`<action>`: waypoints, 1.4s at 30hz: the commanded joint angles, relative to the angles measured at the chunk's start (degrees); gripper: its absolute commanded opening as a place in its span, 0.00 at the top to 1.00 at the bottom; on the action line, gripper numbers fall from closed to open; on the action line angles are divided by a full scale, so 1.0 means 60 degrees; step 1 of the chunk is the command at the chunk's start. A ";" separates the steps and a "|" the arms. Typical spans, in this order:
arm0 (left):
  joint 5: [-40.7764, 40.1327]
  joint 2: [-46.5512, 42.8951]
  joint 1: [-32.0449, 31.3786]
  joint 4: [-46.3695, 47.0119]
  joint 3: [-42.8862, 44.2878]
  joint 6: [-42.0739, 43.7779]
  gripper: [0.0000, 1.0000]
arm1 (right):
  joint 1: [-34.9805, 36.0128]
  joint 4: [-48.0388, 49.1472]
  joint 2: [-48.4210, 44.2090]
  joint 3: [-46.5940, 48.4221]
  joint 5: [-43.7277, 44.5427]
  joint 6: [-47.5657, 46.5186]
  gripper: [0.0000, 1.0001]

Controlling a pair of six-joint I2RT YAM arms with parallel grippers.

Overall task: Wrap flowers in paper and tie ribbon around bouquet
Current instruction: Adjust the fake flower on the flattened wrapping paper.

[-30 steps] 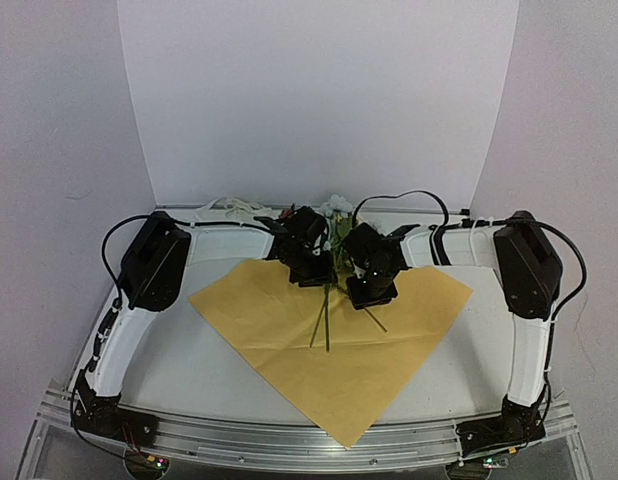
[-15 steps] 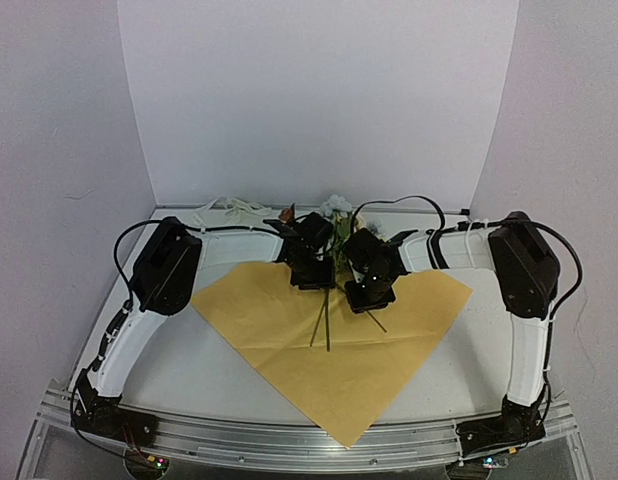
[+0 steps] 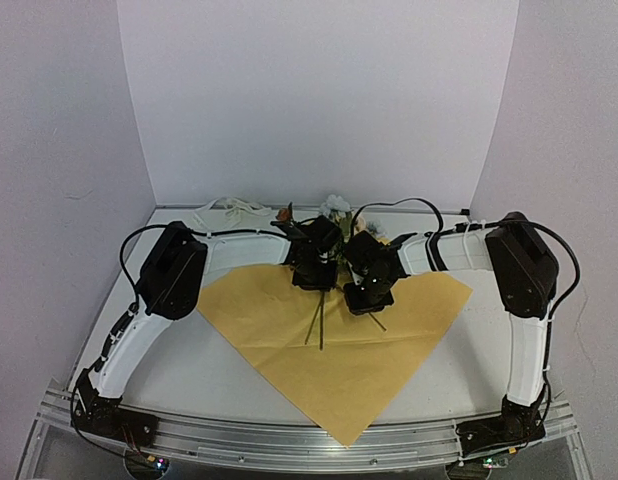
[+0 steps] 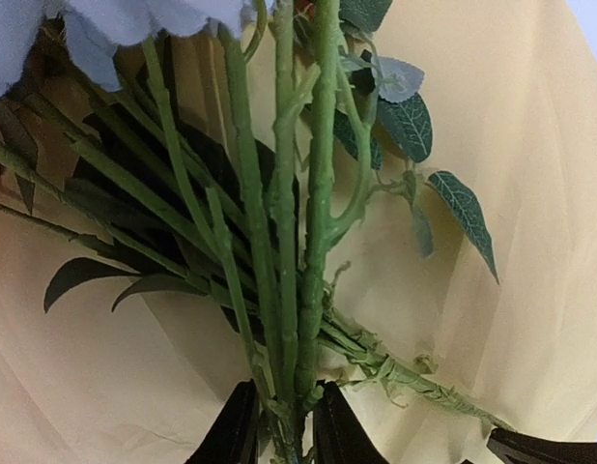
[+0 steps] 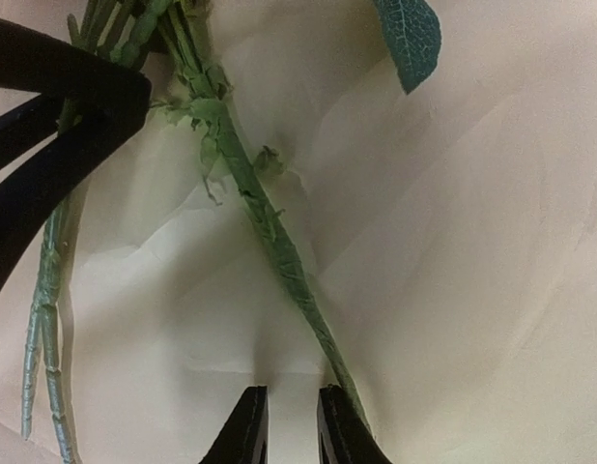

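Pinching the flowers (image 4: pixel 279 242) low on their green stems, the left gripper (image 4: pixel 284 406) holds the bunch over the yellow paper (image 4: pixel 530 145). The right gripper (image 5: pixel 287 411) sets its 2 fingers nearly together on the paper beside 1 splayed stem (image 5: pixel 279 251); whether it grips anything I cannot tell.
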 commanded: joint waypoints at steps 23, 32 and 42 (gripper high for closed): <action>0.0414 -0.3057 0.0701 0.2139 -0.2148 -0.0089 1.00 | -0.0014 -0.0359 -0.0105 0.0989 -0.0027 -0.0219 0.54; 0.0971 -0.3436 0.0895 0.2551 -0.2921 -0.0152 1.00 | 0.0021 -0.0475 -0.0484 0.0890 0.0091 0.0049 0.59; 0.1939 -0.4131 0.0986 0.3683 -0.4270 -0.0175 1.00 | 0.0027 -0.0560 -0.1378 0.0650 0.0421 0.0676 0.60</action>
